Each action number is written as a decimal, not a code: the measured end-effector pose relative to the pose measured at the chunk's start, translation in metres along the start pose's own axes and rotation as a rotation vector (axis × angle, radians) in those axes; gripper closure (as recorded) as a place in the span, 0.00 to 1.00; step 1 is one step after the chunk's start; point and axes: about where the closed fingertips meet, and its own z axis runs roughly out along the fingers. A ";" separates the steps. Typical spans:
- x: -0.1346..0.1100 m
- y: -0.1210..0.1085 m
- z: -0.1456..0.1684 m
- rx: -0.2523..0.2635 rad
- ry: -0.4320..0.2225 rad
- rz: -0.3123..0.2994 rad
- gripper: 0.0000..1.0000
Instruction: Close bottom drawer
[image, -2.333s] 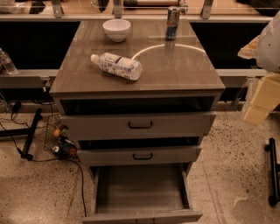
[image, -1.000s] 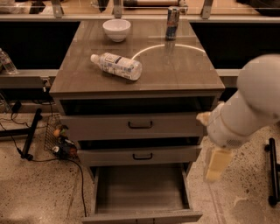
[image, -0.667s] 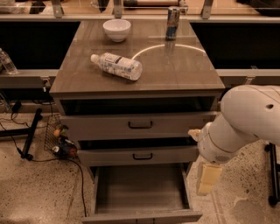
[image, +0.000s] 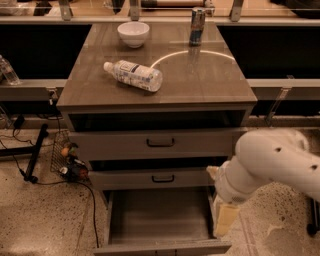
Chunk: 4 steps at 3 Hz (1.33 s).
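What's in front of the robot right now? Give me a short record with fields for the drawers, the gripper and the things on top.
bottom drawer: pulled far out, not yet closed
middle drawer: nearly in
top drawer: nearly in
gripper: low, at the bottom drawer's right side near its front corner; contact cannot be told
cabinet top: holds three things
white bowl: upright, back left
can: standing, back right
plastic bottle: lying on its side, left half

The bottom drawer (image: 160, 217) is being seen pulled out nearward; the gripper (image: 226, 220) is being held low, just beside its right wall; a bottle (image: 133, 75) is lying on the cabinet top (image: 200, 75).
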 end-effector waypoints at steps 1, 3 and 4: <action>0.014 0.011 0.122 -0.057 -0.008 -0.008 0.00; 0.056 0.006 0.275 -0.006 -0.012 -0.019 0.00; 0.056 0.006 0.275 -0.006 -0.012 -0.019 0.00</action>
